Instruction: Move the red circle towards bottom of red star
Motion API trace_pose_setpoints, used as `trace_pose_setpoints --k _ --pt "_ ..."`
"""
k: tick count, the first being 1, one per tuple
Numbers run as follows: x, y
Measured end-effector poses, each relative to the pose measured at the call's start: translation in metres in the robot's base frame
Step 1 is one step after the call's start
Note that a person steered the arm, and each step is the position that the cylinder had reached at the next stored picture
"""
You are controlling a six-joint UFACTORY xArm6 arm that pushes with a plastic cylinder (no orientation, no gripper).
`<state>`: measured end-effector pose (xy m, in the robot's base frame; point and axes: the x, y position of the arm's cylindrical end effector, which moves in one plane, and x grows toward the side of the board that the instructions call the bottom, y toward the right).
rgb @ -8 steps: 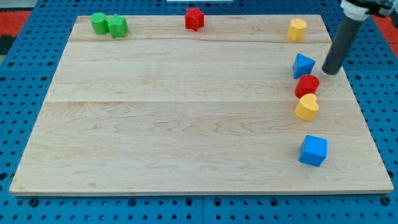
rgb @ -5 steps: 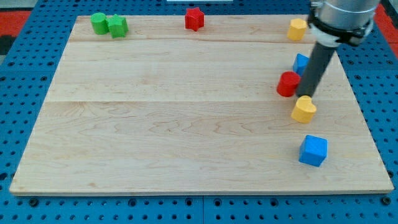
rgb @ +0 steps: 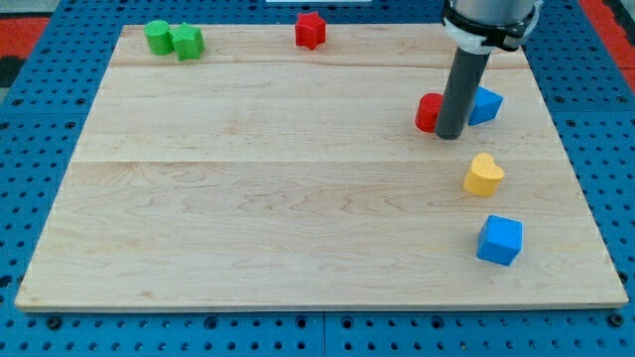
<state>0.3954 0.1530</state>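
The red circle (rgb: 429,112) lies on the right part of the wooden board, partly hidden behind my rod. My tip (rgb: 449,135) touches its right side from the view's lower right. The red star (rgb: 311,30) sits at the view's top edge, up and to the left of the circle. A blue block (rgb: 485,104) lies just right of the rod.
A yellow heart (rgb: 484,175) and a blue cube (rgb: 499,239) lie below my tip on the right. Two green blocks (rgb: 174,40) sit at the top left. The yellow block at the top right is hidden behind the arm.
My tip swept from the right of the blue block to the left and pushed the red circle left and up, away from the yellow heart.
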Motion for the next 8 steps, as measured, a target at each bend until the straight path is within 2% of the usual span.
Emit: trace_pose_setpoints --k 4,8 --pt "-0.066 -0.009" --pt "-0.115 -0.118"
